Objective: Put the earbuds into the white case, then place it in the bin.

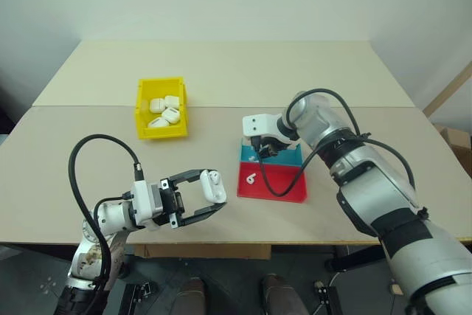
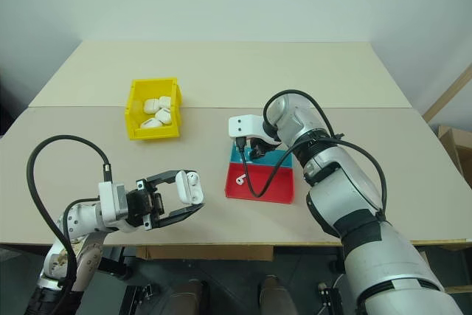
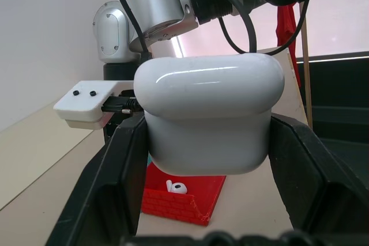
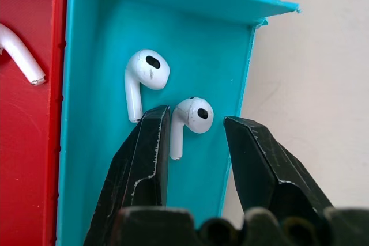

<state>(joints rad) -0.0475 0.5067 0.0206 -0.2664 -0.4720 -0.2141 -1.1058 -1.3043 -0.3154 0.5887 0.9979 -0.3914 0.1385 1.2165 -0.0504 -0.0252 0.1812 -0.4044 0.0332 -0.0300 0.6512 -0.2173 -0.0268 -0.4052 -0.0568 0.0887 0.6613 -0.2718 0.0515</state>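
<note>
— Well, what was hard to make out?
— From the head camera the right hand (image 1: 263,151) covered the cyan half of the shallow red-and-cyan plastic tray (image 1: 284,191), so the tiny glossy white earbuds (image 4: 187,120) there were hidden; only one lay visible on the red half.
— And the wrist camera?
— It showed two in the cyan compartment, stems pointing toward the hand, whose fingers (image 4: 141,165) were spread astride the nearer one, not pinching.
— The case?
— The small glossy white rounded case (image 3: 209,110) was pinched in the left hand (image 1: 210,195) above the pale wooden table (image 1: 221,71), upright, lid open. The small bright yellow plastic bin (image 1: 141,119) sat well apart, holding several white cases.
</note>
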